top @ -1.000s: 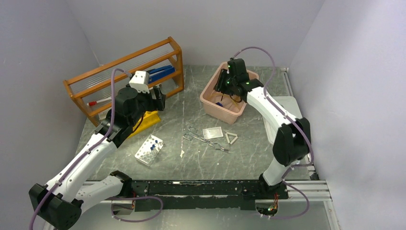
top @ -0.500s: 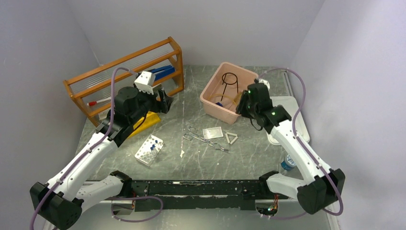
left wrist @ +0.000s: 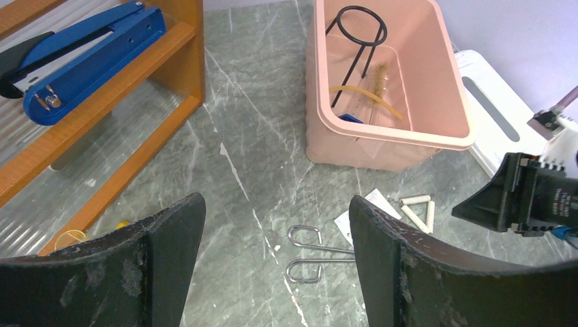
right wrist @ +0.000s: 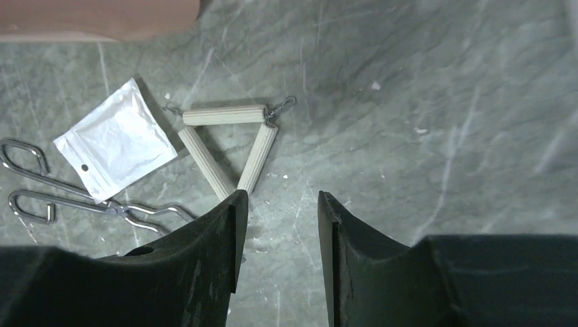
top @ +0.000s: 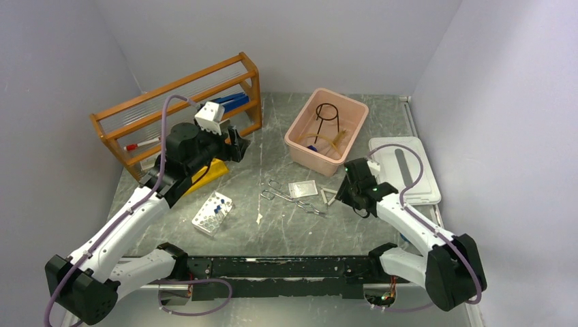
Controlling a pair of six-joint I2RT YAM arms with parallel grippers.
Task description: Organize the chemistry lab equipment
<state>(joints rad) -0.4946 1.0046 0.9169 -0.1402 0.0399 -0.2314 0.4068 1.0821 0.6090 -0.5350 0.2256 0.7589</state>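
Triangle [right wrist: 223, 114] first: three pale ribbed rods joined at the corners by small wire links. It lies flat on the grey table [right wrist: 422, 102], near the pink bin [top: 300, 147] but outside it. I judge each rod light and stiff, while the corners are loose, so the shape may fold or swing when it is lifted. The rods look like ceramic and are probably brittle — better not to let it fall. Lying so flat, it gives little to pinch. The best hold seems to be across one rod near its middle, one finger on each side, where the ribs should help against slipping.

The right gripper [right wrist: 279, 204] hangs just beside the triangle's lower corner, its jaws a little apart with nothing between them. Just beside the triangle lies the white square [right wrist: 116, 148], thin and flat, likely hard to raise from the stone. One corner of it reaches over the metal tongs [right wrist: 102, 204] — hard, smooth and heavier, best taken at the crossing.

Inside the bin are the black ring tripod [left wrist: 361, 17], the amber tube [left wrist: 371, 95] and a blue piece [left wrist: 351, 118]. The left gripper [left wrist: 272, 211] hovers by the orange shelf [top: 136, 109], wide open and empty, well apart from the triangle. The white rack of blue-capped vials [top: 213, 212] stands on the table near it.
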